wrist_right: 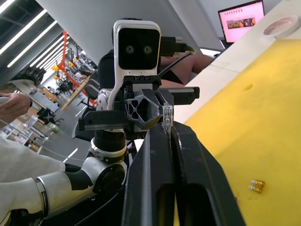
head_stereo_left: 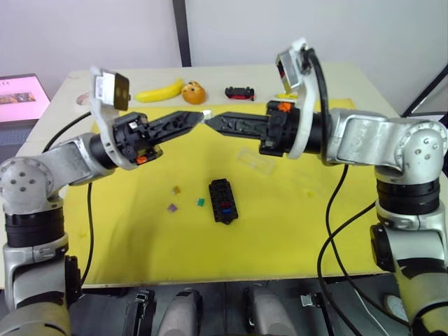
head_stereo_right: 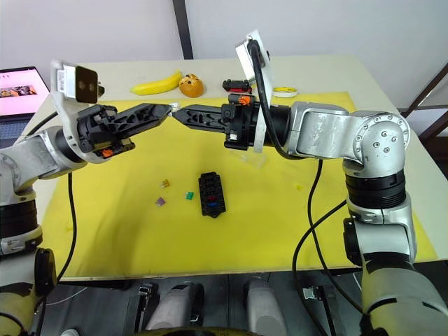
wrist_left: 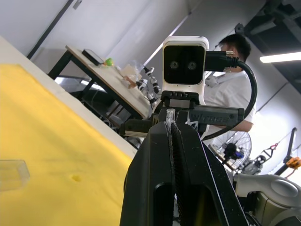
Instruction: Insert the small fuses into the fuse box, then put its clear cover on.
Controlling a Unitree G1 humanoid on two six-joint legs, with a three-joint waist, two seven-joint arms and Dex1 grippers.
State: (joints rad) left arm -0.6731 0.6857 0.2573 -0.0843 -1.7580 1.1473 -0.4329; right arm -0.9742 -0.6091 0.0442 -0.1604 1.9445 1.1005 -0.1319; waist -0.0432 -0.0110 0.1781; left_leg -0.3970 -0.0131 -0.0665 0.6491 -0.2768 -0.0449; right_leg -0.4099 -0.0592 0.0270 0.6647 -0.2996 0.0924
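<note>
Pale clear fuse [head_stereo_left: 207, 114] pinched between both closed end effectors; release one cleanly before lowering toward the fuse box [head_stereo_left: 222, 200].

Head stereo pair down over the yellow mat [head_stereo_left: 280, 231]; wrist cameras close along fingers, facing each other.

Laptop screen [head_stereo_left: 21, 98]: pink page with lettering too small to read.
Camera housing [wrist_left: 184, 66]: no legible marking.
Bracket [wrist_left: 214, 114] under that camera: raised lettering, not readable.
Fuse box [head_stereo_left: 222, 200]: no readable numbers.
</note>
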